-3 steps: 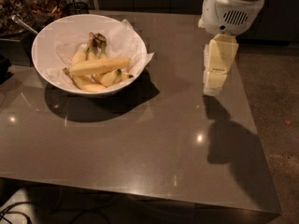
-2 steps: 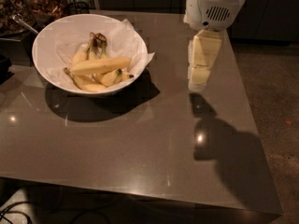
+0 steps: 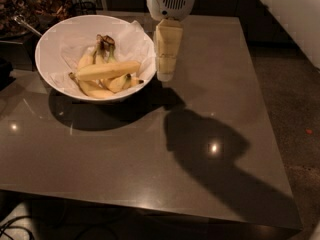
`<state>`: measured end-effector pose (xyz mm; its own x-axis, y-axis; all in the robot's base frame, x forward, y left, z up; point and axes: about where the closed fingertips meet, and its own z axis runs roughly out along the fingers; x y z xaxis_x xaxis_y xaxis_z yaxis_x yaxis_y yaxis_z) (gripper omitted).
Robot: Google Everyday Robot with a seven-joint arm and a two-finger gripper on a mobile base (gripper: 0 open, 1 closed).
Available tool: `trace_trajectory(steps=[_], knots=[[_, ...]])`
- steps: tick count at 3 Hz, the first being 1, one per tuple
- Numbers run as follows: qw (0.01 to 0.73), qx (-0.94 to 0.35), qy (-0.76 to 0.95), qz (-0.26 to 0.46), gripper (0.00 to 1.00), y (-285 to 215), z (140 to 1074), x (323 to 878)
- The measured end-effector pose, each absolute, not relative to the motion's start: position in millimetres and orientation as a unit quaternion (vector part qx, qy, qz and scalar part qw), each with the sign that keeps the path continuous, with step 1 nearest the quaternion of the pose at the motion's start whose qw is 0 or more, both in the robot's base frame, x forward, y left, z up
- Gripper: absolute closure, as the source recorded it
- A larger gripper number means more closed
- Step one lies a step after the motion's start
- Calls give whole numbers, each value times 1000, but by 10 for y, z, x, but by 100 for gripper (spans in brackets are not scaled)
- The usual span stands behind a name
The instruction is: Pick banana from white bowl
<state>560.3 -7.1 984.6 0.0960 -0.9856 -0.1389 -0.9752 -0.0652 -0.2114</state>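
Observation:
The white bowl [image 3: 55, 39] stands at the table's far left, lined with crumpled white paper. Across its middle lies the loose, nearly straight pale-yellow banana [image 3: 107, 70], resting on curved bananas [image 3: 95, 88] joined at dark stems. My gripper [image 3: 165, 74] hangs from the white arm housing [image 3: 171, 1] just right of the bowl's rim, above the table, pointing down. It holds nothing that I can see.
A dark container with a metal spoon [image 3: 25, 25] sits at the far left behind the bowl. The grey table [image 3: 210, 109] stretches right and toward the front, with the arm's shadow on it. Floor lies beyond the right edge.
The arm and gripper have moved left across the table, from well right of the bowl to right beside its rim. The bowl and bananas have not moved.

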Motion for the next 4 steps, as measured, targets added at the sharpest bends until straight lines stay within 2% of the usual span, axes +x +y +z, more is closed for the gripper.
trace_trajectory(steps=[2,4], knots=[[149,-734,663,-16,0,180,9832,5740],[116,-763,636,7,0,732,9536,5939]])
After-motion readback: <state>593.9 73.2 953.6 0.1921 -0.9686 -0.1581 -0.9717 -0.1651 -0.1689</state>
